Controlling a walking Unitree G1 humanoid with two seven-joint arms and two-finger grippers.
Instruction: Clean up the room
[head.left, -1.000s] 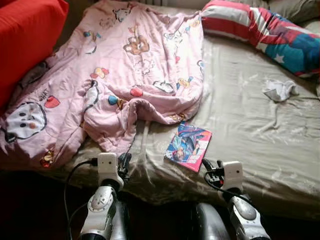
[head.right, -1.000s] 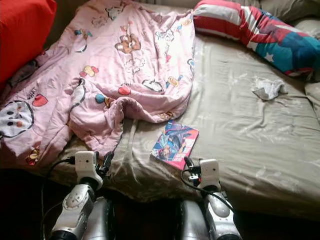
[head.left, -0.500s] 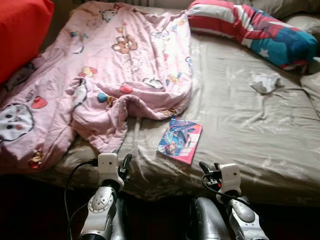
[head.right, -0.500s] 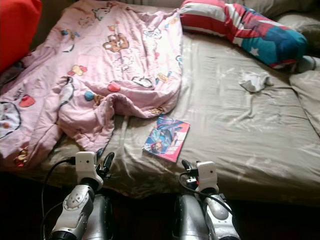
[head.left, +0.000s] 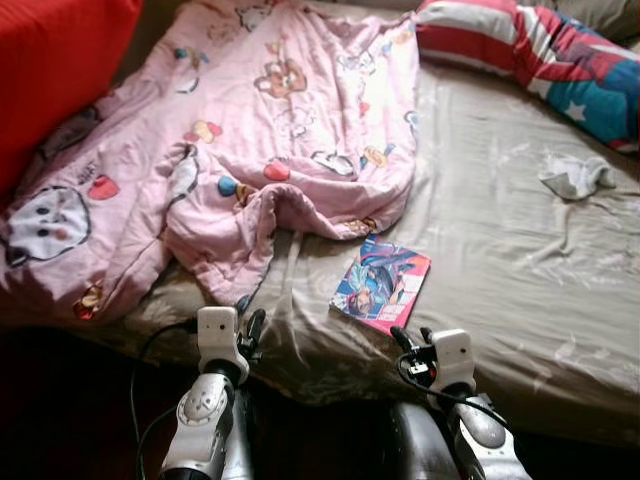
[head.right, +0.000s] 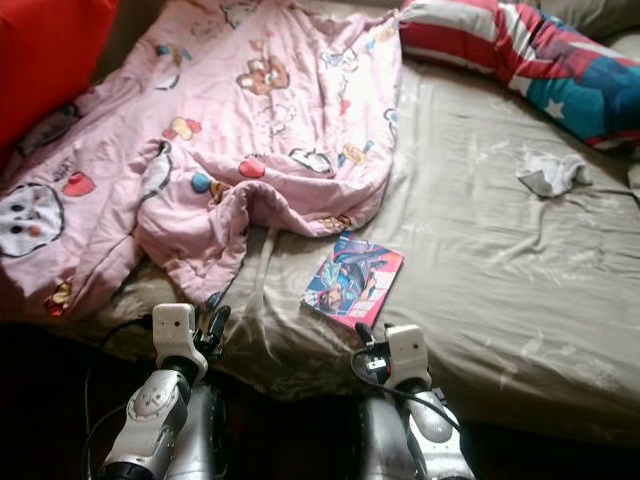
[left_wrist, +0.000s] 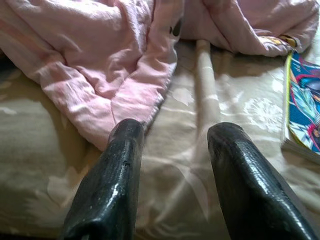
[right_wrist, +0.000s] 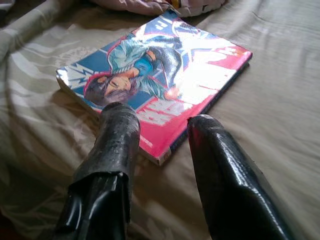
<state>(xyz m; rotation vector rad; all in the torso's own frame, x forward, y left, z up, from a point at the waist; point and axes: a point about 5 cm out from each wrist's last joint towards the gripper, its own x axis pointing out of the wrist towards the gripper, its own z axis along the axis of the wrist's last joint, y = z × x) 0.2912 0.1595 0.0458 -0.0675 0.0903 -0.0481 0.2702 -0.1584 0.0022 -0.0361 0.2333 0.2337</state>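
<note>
A glossy comic book with a pink and blue cover lies flat on the olive bed sheet near the bed's front edge. My right gripper hovers just short of the book, open, with nothing between its fingers. My left gripper is open too, at the bed's edge below the crumpled pink cartoon blanket; its fingers point at the blanket's hem. A small grey-white cloth lies on the sheet at the right.
A red pillow sits at the far left. A striped red, white and blue pillow lies along the back right. Dark floor runs under the bed's front edge.
The camera has shifted, so the whole bed sits differently in the picture. My right gripper now stands closer to the comic book. The left gripper holds about the same place.
</note>
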